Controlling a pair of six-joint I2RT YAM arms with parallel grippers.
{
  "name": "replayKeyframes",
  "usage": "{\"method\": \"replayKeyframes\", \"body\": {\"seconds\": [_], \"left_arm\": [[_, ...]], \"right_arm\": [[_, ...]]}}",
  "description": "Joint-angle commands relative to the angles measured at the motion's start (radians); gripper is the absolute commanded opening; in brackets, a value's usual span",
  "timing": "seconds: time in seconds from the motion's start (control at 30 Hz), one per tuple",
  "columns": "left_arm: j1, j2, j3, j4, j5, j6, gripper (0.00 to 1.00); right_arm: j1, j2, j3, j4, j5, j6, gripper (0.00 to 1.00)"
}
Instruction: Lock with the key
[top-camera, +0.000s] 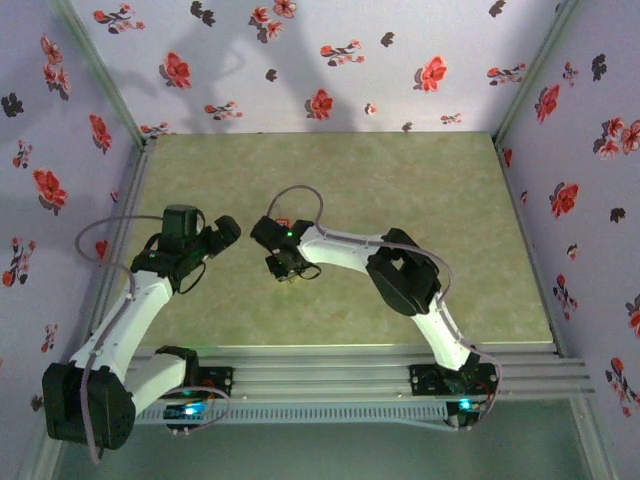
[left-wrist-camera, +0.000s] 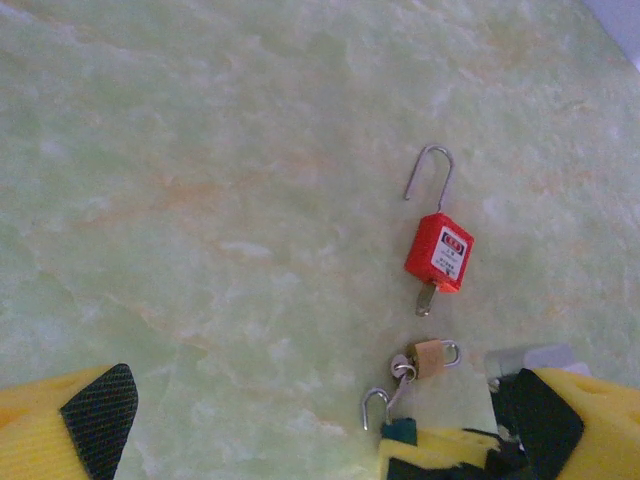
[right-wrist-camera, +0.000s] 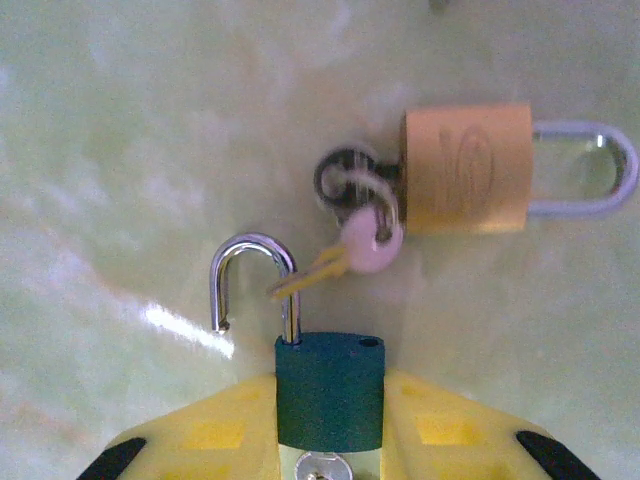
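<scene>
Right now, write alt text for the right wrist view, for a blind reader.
A green padlock with its shackle open sits between the yellow fingers of the right hand. Beyond it on the pale green table lie a closed brass padlock on its side and a ring of keys beside it.

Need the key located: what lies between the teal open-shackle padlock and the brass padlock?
A small brass key with a pink head lies between the teal padlock and the brass padlock, as the right wrist view shows.
</scene>
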Motion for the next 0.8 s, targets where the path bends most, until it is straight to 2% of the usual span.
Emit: {"method": "replayKeyframes", "body": {"seconds": [0.0,0.3,0.77], "left_arm": [[0.008,-0.006,-0.025,0.014,0.013,-0.004,1.0],[-0.002,0.035,-0.066,0.077,0.096,-0.052,0.99],[-0.15,0.142,-0.173,0.356,0.241,-0.252,0.93]], "right_arm": [[0.013,-0.091,-0.061,0.055,-0.049,-0.023,0.26],[0.011,-0.177,-0.188,0.15,-0.103,-0.021,0.26],[-0.017,-0.315,-0.337,0.265,-0.194,-0.015,0.24]]}}
